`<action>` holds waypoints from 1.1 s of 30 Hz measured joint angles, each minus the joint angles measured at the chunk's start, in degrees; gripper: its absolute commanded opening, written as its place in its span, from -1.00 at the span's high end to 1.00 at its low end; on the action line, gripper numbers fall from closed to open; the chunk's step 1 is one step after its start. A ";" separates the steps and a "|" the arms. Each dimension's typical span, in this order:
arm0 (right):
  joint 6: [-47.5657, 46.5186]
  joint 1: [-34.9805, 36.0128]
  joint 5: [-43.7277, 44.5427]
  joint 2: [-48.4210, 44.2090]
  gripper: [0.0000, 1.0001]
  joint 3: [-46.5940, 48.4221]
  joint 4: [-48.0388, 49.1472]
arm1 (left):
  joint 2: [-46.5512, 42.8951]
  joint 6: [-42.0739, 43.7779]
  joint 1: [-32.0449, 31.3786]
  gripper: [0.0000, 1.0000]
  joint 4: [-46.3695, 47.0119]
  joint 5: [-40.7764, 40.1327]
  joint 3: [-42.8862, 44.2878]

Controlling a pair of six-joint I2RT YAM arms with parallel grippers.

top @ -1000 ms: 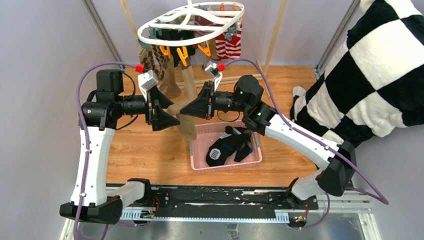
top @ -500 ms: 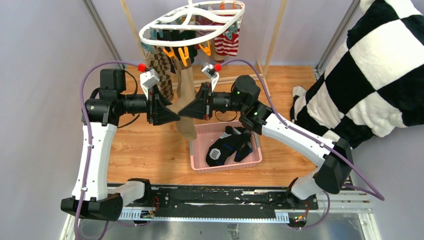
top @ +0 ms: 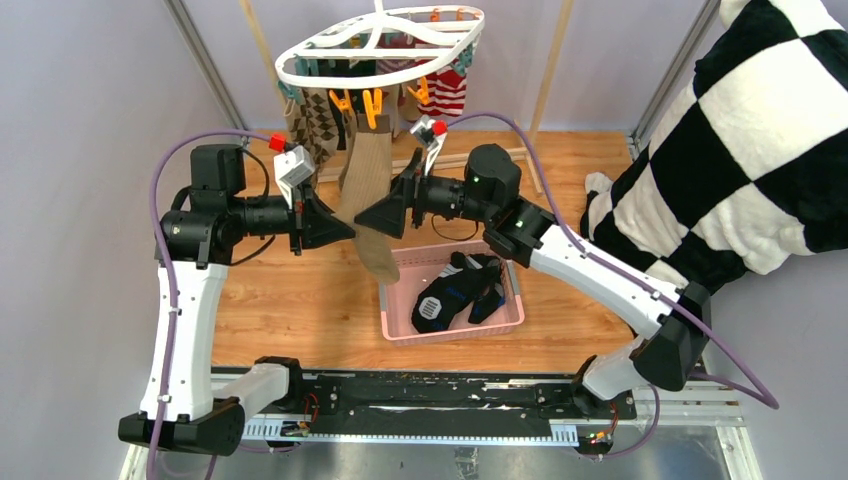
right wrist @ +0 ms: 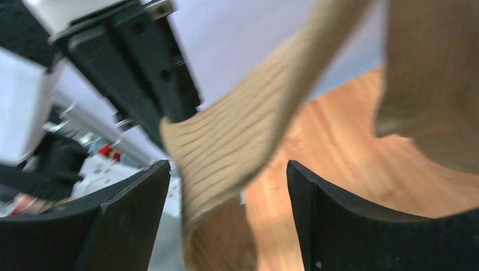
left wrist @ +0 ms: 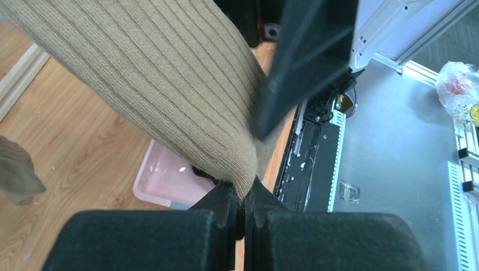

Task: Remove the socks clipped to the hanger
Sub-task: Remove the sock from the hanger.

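Note:
The white hanger (top: 380,45) hangs at the top with orange clips (top: 365,103). From it hang a tan sock (top: 365,180), a brown argyle sock (top: 315,120) and a red-and-white striped sock (top: 450,95). My left gripper (top: 345,232) is shut on the tan sock's edge; in the left wrist view the pads (left wrist: 229,203) pinch the ribbed tan sock (left wrist: 158,84). My right gripper (top: 368,220) faces it from the right, open. In the right wrist view the tan sock (right wrist: 237,141) hangs loose between the spread fingers (right wrist: 130,209).
A pink basket (top: 400,325) below the grippers holds black-and-blue socks (top: 455,290). A big black-and-white checkered cloth (top: 760,130) fills the right side. Wooden rack poles (top: 550,70) stand behind the hanger. Metal frame posts (top: 205,65) rise at the back corners.
My left gripper has closed onto the tan sock. My right gripper has opened and let go of it. The hanger and socks have swung slightly.

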 measured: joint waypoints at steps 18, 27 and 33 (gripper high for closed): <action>-12.61 -0.17 30.73 6.54 -0.85 23.69 -11.87 | -1.09 0.74 0.00 1.00 0.00 -0.94 -1.33; -16.83 1.03 36.09 13.77 -0.85 33.14 -16.41 | -1.05 0.96 -0.48 1.00 0.00 -2.56 -1.33; -18.01 2.16 37.38 15.63 -0.82 35.95 -17.20 | -1.11 1.01 -2.43 1.00 0.00 -4.07 -1.33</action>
